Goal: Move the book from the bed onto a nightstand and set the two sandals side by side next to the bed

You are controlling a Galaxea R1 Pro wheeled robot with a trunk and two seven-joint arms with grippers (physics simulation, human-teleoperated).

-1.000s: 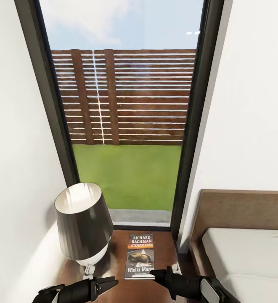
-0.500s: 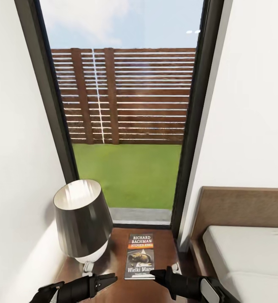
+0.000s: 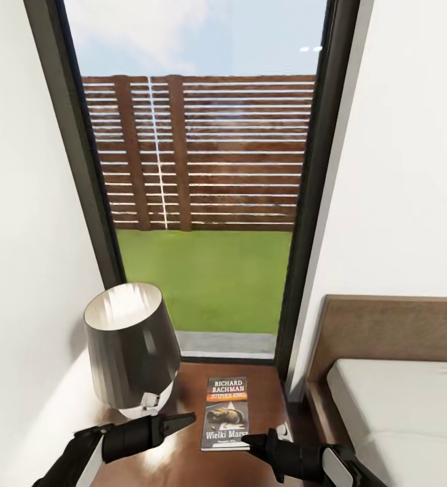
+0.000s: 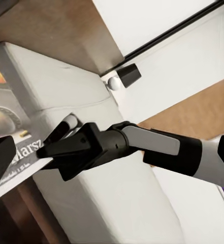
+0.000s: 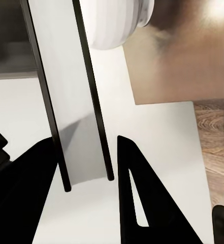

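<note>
The book [image 3: 225, 413] is held above the nightstand [image 3: 264, 399], at 3 o'clock of the lamp [image 3: 127, 350]. My right tool [image 3: 249, 442] grips its near edge; withdrawing carelessly, I judge, could drag it off, and the open left tool [image 3: 186, 419] could nudge the lamp.

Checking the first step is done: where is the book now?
In the head view the book is held above the nightstand, right of the lamp, left of the bed, below the window.

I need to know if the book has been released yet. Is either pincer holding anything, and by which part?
The book is held. It is above the nightstand; the right pincer grips it at its near corner, the left pincer beside it.
</note>
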